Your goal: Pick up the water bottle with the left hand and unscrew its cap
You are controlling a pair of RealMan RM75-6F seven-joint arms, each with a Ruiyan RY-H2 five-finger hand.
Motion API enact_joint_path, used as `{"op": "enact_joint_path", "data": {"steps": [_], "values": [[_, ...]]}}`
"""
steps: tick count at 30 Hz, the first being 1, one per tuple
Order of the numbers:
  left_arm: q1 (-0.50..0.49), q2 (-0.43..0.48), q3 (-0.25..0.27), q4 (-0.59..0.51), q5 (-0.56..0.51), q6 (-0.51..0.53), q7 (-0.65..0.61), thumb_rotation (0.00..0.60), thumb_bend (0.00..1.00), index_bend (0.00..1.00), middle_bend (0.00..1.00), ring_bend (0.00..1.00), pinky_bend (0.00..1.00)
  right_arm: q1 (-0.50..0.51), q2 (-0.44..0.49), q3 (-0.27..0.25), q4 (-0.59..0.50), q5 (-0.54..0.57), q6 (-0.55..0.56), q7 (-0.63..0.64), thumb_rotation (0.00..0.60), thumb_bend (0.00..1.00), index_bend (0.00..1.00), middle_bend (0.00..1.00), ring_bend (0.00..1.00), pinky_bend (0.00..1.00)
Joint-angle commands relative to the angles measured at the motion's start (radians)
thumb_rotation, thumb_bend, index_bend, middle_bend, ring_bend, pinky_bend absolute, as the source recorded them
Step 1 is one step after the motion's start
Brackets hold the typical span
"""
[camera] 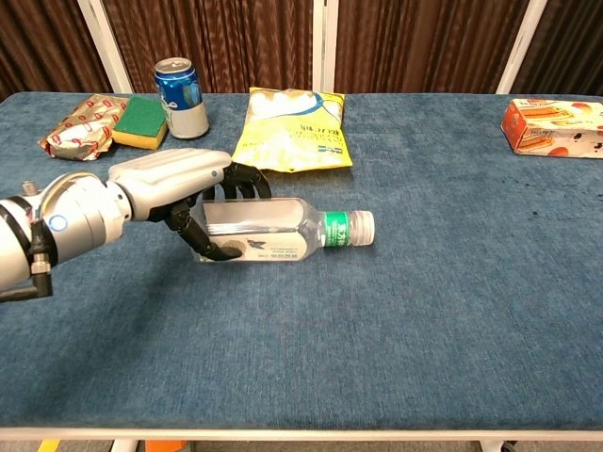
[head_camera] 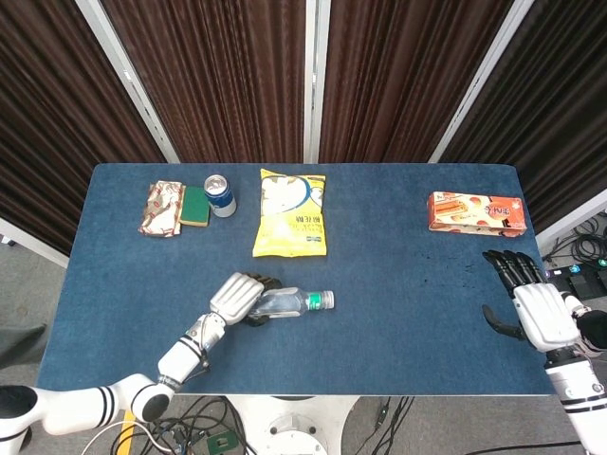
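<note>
The clear water bottle (head_camera: 292, 303) (camera: 273, 231) lies on its side on the blue table, its green-banded neck and white cap (head_camera: 328, 300) (camera: 363, 228) pointing right. My left hand (head_camera: 237, 296) (camera: 174, 188) wraps the bottle's base end, fingers curled over the far side and thumb on the near side. The bottle rests on the cloth, slightly angled. My right hand (head_camera: 536, 308) hovers open at the table's right edge, far from the bottle, and shows only in the head view.
A yellow chips bag (head_camera: 291, 213) (camera: 292, 132) lies just behind the bottle. A blue can (head_camera: 220, 195) (camera: 181, 97), green sponge (head_camera: 195, 206) (camera: 141, 121) and wrapped snack (head_camera: 162, 209) (camera: 80, 127) sit back left. An orange box (head_camera: 476, 211) (camera: 556, 127) is back right.
</note>
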Motion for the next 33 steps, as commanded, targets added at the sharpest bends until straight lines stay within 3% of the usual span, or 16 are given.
{"op": "enact_joint_path", "data": {"steps": [1, 8, 11, 14, 20, 33], "values": [[0.019, 0.01, 0.021, 0.005, 0.086, 0.07, -0.128, 0.6, 0.36, 0.47, 0.49, 0.45, 0.55, 0.015, 0.023, -0.001, -0.038, 0.001, -0.031, 0.055, 0.6, 0.37, 0.0, 0.12, 0.02, 0.04], [0.047, -0.023, 0.087, 0.113, 0.311, 0.271, -0.543, 0.6, 0.36, 0.49, 0.49, 0.45, 0.54, 0.104, 0.068, 0.012, -0.124, -0.049, -0.132, 0.155, 0.6, 0.38, 0.02, 0.11, 0.02, 0.04], [0.046, -0.058, 0.104, 0.183, 0.367, 0.337, -0.622, 0.6, 0.36, 0.49, 0.5, 0.45, 0.54, 0.158, 0.084, 0.015, -0.169, -0.059, -0.209, 0.186, 0.6, 0.37, 0.1, 0.09, 0.01, 0.01], [0.042, -0.089, 0.109, 0.243, 0.391, 0.372, -0.651, 0.6, 0.36, 0.49, 0.5, 0.45, 0.53, 0.208, 0.088, 0.02, -0.202, -0.056, -0.282, 0.2, 0.6, 0.31, 0.22, 0.09, 0.0, 0.0], [0.038, -0.125, 0.12, 0.289, 0.404, 0.399, -0.658, 0.6, 0.36, 0.49, 0.5, 0.45, 0.53, 0.295, 0.061, 0.04, -0.215, -0.01, -0.401, 0.235, 0.6, 0.14, 0.31, 0.08, 0.0, 0.0], [0.045, -0.158, 0.08, 0.231, 0.34, 0.404, -0.599, 0.6, 0.35, 0.48, 0.49, 0.45, 0.53, 0.383, 0.014, 0.06, -0.181, 0.058, -0.499, 0.232, 0.6, 0.1, 0.31, 0.07, 0.0, 0.0]]}}
